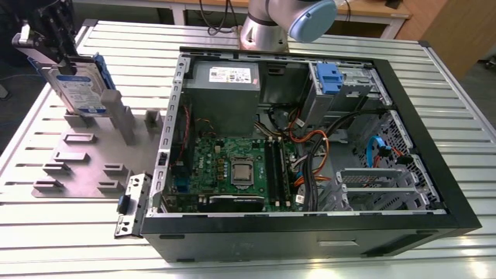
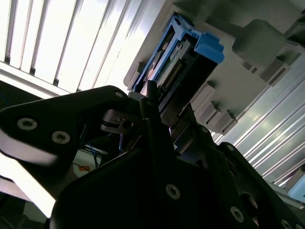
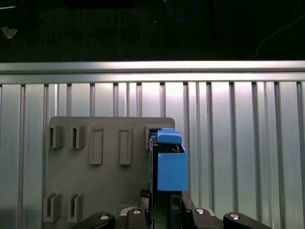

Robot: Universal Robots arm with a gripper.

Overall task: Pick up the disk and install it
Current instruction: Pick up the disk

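Observation:
The disk (image 1: 78,87), silver with a white-and-blue label in a blue carrier, stands on edge and slightly tilted at the exterior view's left. It is over the back of the grey fixture plate (image 1: 85,168). My gripper (image 1: 53,58) is shut on its upper end. I cannot tell whether its lower end still touches the plate's slot. In both wrist views the black fingers (image 2: 151,102) clamp the disk (image 2: 183,59) from either side. The blue carrier (image 3: 171,167) points down at the plate (image 3: 109,181).
The open computer case (image 1: 403,104) lies on the slatted metal table at the exterior view's right. At its back are a drive bay with a blue tab (image 1: 329,78) and a grey power supply (image 1: 225,87). A grey post (image 1: 118,113) stands beside the disk. The arm's base (image 1: 268,29) rises behind the case.

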